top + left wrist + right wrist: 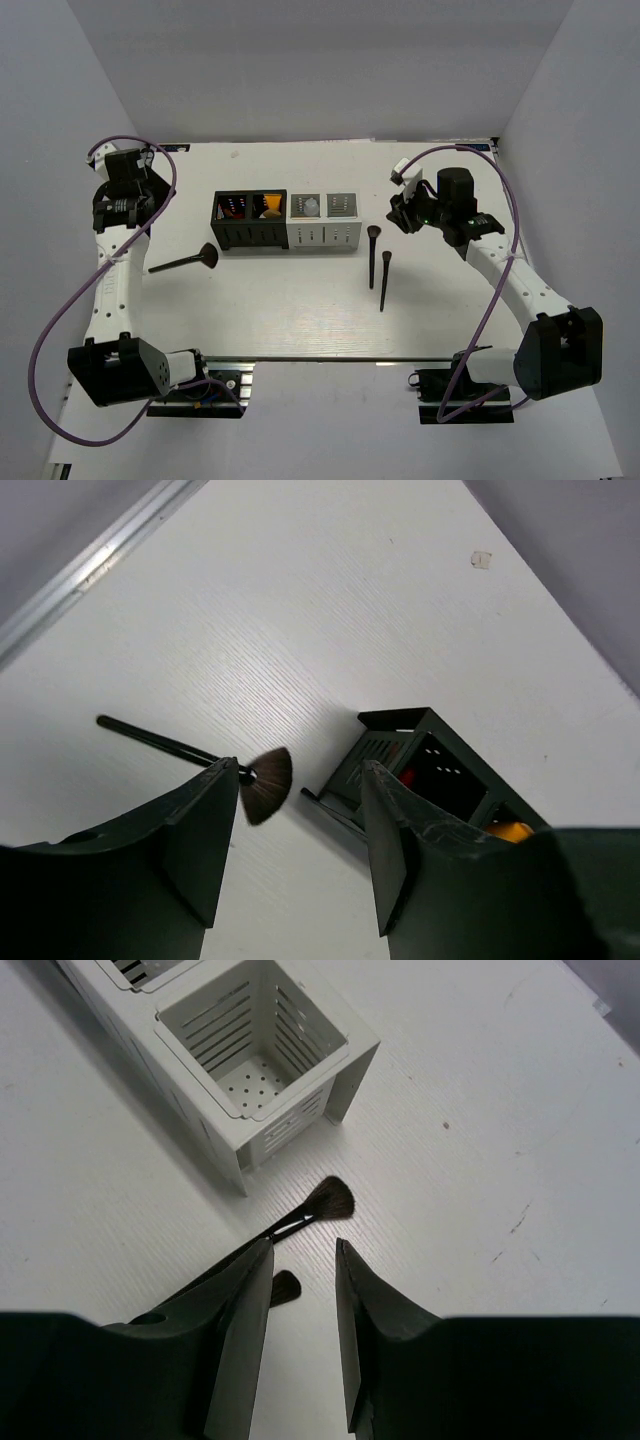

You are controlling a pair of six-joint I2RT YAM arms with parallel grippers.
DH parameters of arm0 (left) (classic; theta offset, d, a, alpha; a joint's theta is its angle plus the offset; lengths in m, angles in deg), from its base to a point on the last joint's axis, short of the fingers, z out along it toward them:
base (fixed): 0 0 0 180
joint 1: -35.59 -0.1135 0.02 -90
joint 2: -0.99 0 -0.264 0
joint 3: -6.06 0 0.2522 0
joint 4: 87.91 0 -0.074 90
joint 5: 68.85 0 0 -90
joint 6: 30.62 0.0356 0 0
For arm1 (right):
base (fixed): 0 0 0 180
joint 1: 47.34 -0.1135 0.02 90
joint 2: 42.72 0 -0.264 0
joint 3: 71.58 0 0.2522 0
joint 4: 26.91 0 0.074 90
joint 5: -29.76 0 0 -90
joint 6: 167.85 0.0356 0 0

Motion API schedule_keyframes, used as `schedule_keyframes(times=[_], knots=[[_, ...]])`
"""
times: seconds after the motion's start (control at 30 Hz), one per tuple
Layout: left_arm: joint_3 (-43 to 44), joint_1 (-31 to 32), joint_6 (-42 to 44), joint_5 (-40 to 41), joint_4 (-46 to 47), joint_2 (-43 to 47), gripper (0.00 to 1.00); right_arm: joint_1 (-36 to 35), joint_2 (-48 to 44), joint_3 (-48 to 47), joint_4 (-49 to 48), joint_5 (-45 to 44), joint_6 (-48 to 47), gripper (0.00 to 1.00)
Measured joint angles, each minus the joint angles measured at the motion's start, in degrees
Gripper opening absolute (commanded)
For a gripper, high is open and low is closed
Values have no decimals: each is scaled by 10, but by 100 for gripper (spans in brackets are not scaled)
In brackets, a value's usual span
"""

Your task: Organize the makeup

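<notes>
With the left gripper (pixel 300 770) and right gripper (pixel 302 1250) both parted and empty, the right one poised above two slim black brushes (pixel 328 1197) lying close together beside the grey-white slotted organizer box (pixel 285 1125), a closure would have met only air, well above the handles.

**A robotics lab test cell**

A white bench (pixel 290 315) stands boxed in by plain pale walls (pixel 320 70) at the back and on both sides, under flat, even light. Two jointed robot arms, the left arm (pixel 112 290) and the right arm (pixel 510 285), are mounted at its near edge beside a metal rail (pixel 330 359). Purple cables (pixel 42 340) loop loosely from their bases up to their wrists. The things laid out look like staged props: a black organizer box (pixel 250 236) set against a grey-white organizer box (pixel 325 238), and loose makeup brushes (pixel 372 258) lying on the bare surface. Views come from overhead and from each wrist.
</notes>
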Motion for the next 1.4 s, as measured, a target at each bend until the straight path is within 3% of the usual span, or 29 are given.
schedule_keyframes(times=[0.23,0.5,0.9,1.17,1.4], knots=[[-60,-23,120,-32,60,31,68,26,0,9,-9,15,7,37],[-167,-58,199,-45,84,28,67,53,1,14,-26,40,19,37],[-301,-90,399,-214,218,34,71,84,8,57,-66,63,51,37],[-289,-105,535,-315,226,-32,70,102,9,60,-77,70,56,38],[-276,-108,639,-346,195,-104,70,117,16,60,-75,74,52,37]])
